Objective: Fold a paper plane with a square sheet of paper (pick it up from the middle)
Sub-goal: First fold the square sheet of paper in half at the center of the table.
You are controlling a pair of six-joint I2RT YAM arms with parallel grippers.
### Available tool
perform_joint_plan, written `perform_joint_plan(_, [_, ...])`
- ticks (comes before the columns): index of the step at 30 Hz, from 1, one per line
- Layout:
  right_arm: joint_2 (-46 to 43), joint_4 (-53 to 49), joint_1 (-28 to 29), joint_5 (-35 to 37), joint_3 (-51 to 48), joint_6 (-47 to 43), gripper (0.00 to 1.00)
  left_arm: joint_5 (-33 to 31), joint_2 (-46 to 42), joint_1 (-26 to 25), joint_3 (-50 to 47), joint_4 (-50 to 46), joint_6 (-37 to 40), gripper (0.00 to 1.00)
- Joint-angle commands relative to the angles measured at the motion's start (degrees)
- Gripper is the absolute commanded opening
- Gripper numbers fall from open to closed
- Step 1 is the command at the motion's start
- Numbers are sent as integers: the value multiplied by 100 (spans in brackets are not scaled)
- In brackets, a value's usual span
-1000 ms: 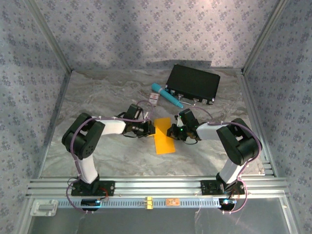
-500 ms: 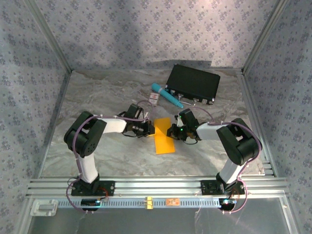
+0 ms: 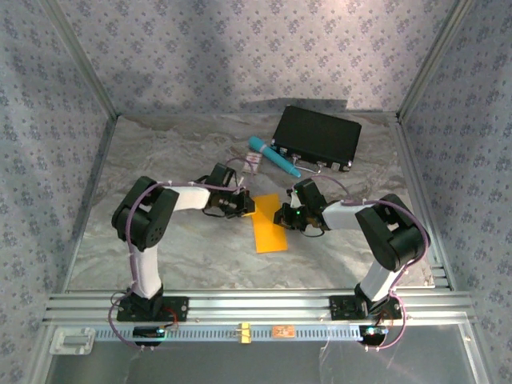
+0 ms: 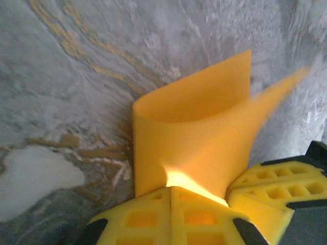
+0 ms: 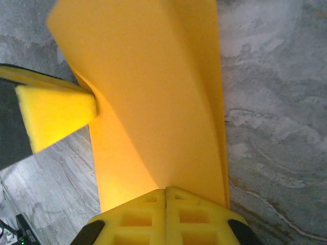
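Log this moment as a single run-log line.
paper: folded over, curled | left jaws: shut on paper | right jaws: shut on paper | pen, black case: far side of table

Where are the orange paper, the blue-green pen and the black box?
orange paper [image 3: 270,232], top view, its flat lower half.
teal pen [image 3: 276,159], top view, middle of its barrel.
black case [image 3: 318,134], top view, centre of its lid.

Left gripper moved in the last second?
Yes. The left gripper has crept slightly toward the far side of the table, closer to the teal pen, shut on the orange paper.
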Motion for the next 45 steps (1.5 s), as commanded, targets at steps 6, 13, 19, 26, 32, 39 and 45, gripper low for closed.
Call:
perform_joint_plan(6, [106, -798, -81, 464, -211, -34, 0, -49, -40, 55, 93, -271, 97, 0])
perform_joint_plan(13, [96, -831, -84, 468, -201, -30, 0, 7, -42, 58, 566, -563, 254, 0])
perform_joint_plan(19, [83, -832, -89, 459, -217, -26, 0, 25, 314, 84, 671, -540, 271, 0])
perform_joint_plan(26, [52, -863, -85, 468, -219, -34, 0, -316, 512, 180, 706, -522, 203, 0])
perform_joint_plan(32, [38, -851, -84, 467, -244, -35, 0, -784, 403, 285, 760, -496, -78, 0])
perform_joint_plan(39, [44, -843, -84, 442, -244, -51, 0, -1093, 429, 367, 830, -442, -314, 0])
perform_joint_plan(45, [54, -824, -84, 433, -241, -47, 0, -1295, 473, 368, 989, -600, -358, 0])
